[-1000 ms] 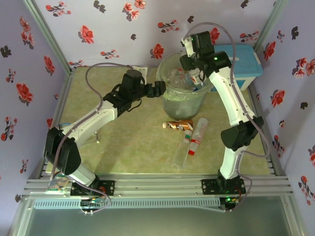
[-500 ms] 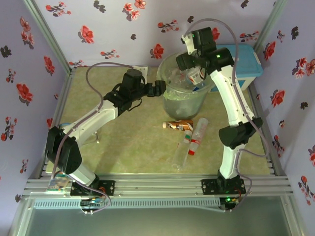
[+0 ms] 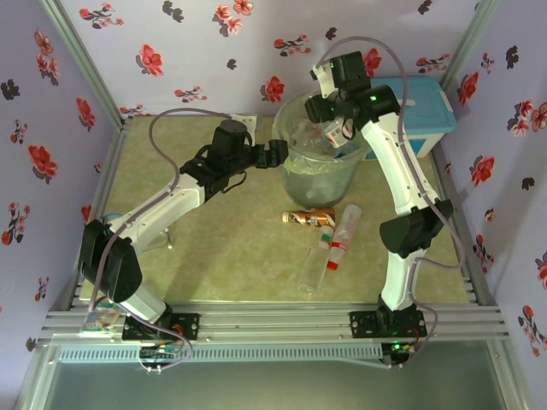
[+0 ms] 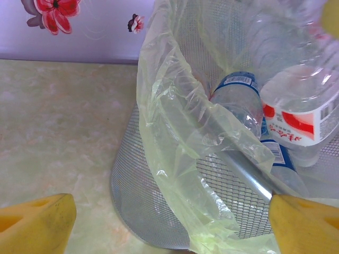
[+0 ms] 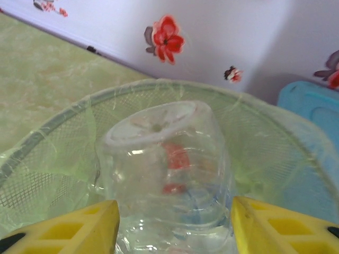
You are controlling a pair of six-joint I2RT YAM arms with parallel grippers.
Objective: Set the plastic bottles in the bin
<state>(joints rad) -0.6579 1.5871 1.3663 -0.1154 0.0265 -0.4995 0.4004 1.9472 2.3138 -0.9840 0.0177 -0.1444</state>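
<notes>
Clear plastic bottle [image 5: 164, 174] sits clamped in right gripper [image 5: 170, 209] over round green-bagged mesh bin [image 5: 47, 159]; release only when centred inside rim. Left gripper [image 4: 169, 211] stands open alongside.

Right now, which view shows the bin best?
Top external: the bin shows nearly whole, rim to base, on the table. Left wrist gives its mesh wall and liner close up; right wrist gives its far rim behind a clear bottle.
</notes>
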